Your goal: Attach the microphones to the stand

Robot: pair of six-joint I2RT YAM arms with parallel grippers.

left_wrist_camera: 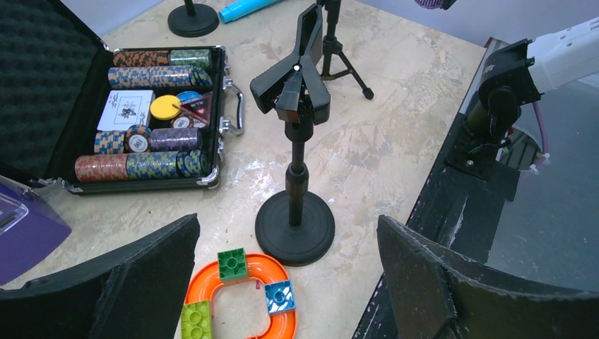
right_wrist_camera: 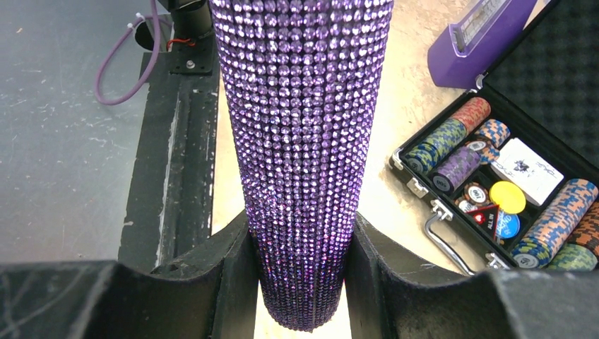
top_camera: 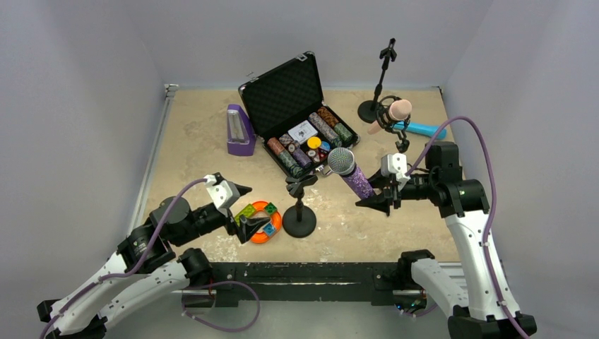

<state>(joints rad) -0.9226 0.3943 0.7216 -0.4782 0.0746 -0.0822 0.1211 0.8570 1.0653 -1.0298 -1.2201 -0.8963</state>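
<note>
1. Sandy, mottled table point(top_camera: 198, 134) carries everything. The work sits in its near-right part.
2. The black stand point(left_wrist_camera: 297, 176) is upright on a round base near the front edge, between the two arms. Its holder is empty.
3. The purple microphone point(top_camera: 355, 178) is up off the table, in the air just to the right of that stand. Its long axis is tilted, with the silver mesh head pointing toward the stand and the tail end running back toward the right arm.
4. The pink microphone point(top_camera: 393, 111) already sits in the holder of a tripod stand point(left_wrist_camera: 333, 46) farther back on the right. The blue microphone point(top_camera: 424, 129) lies flat on the table beside that tripod.
5. The right fingers point(right_wrist_camera: 233, 275) are partly closed and clamp the purple microphone's tail end from both sides, so the right arm is the one placed to deliver it.
6. The left fingers point(left_wrist_camera: 141, 282) are spread wide and hold nothing. They hover well above the table on the stand's left side, facing its pole and base.
7. The clip point(left_wrist_camera: 295, 85) on top of the black stand is the target. It lies left of the mesh head, near it but not touching, with its open cradle angled upward. By my judgement the microphone's body must travel left and line up with that cradle. The left arm is near enough to steady the stand.
</note>
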